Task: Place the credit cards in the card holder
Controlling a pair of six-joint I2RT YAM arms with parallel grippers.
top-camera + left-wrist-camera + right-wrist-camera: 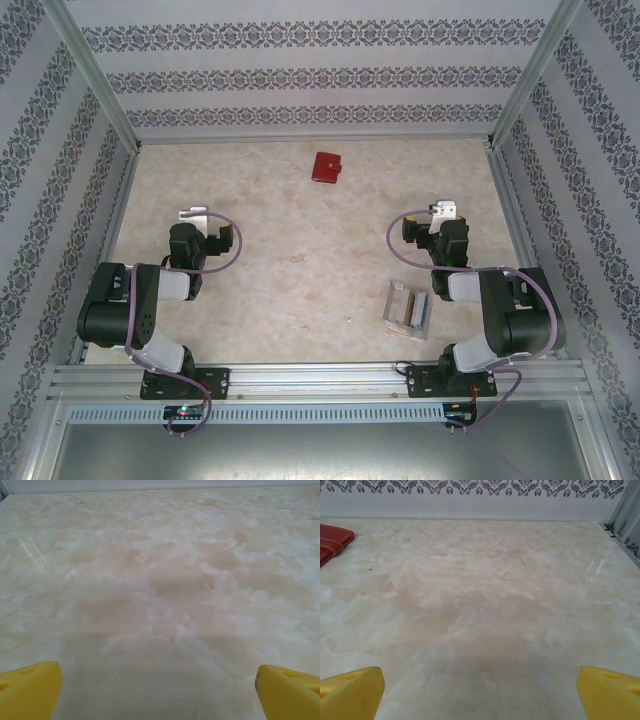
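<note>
The card holder point(326, 167) is a small red wallet lying closed on the marble-patterned table, far centre. In the right wrist view the card holder point(332, 540) shows at the far left edge. The credit cards point(404, 304), pale tan, sit in a translucent grey tray point(421, 318) near the right arm's base. My left gripper point(192, 214) hovers over the left side of the table, open, with nothing between its yellow fingertips point(30, 692). On the right, my right gripper point(443, 210) is likewise open and empty, ahead of the tray; bare table lies between its fingertips point(610, 692).
Patterned walls and metal posts point(95, 75) enclose the table on three sides. An aluminium rail point(320, 378) runs along the near edge under both arm bases. The back wall point(470, 500) stands beyond the wallet.
</note>
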